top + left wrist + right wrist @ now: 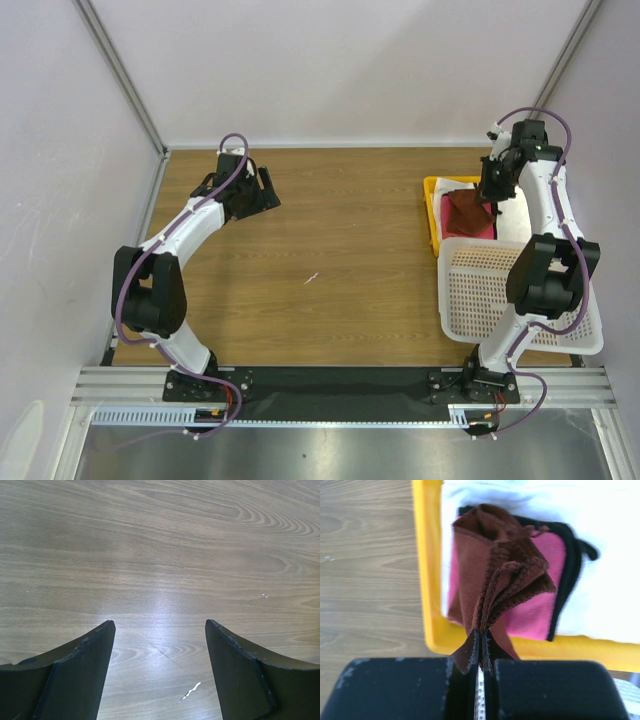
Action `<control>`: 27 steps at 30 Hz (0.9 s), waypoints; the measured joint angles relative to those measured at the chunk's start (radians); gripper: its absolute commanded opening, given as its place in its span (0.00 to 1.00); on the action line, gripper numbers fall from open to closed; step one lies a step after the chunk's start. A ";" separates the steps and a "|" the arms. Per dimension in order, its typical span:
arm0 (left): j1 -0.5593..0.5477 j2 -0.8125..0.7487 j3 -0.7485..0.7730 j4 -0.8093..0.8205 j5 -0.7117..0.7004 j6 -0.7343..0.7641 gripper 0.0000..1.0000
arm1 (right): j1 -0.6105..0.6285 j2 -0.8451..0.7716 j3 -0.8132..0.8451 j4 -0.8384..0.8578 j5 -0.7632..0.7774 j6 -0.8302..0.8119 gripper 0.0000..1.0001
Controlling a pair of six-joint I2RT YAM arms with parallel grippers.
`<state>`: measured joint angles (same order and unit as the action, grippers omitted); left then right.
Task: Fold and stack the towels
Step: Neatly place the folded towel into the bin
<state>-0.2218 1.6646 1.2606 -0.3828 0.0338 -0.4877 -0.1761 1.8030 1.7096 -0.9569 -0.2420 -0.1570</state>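
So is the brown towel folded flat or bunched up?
Bunched up: the right hand pinches the brown towel, its cloth gathered in loose folds over the pink towel.

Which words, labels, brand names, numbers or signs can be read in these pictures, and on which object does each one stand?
There is no readable text in any view. The reddish-brown towel, the pink towel, the white towel, the yellow tray, the white basket and the wooden table all show plain surfaces without print, label or number.
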 measured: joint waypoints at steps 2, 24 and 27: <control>0.001 0.000 0.000 -0.002 0.000 0.000 0.79 | -0.006 0.000 0.000 0.010 0.023 -0.008 0.00; 0.001 -0.008 0.039 -0.043 -0.013 0.030 1.00 | -0.049 0.027 0.020 0.151 0.318 -0.008 0.98; 0.002 -0.027 0.065 -0.063 -0.031 0.046 1.00 | -0.051 0.009 0.052 0.158 0.306 0.032 1.00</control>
<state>-0.2203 1.6371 1.3254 -0.4454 0.0029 -0.4419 -0.2276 1.8118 1.7615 -0.7986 0.0635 -0.1246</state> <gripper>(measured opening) 0.996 0.992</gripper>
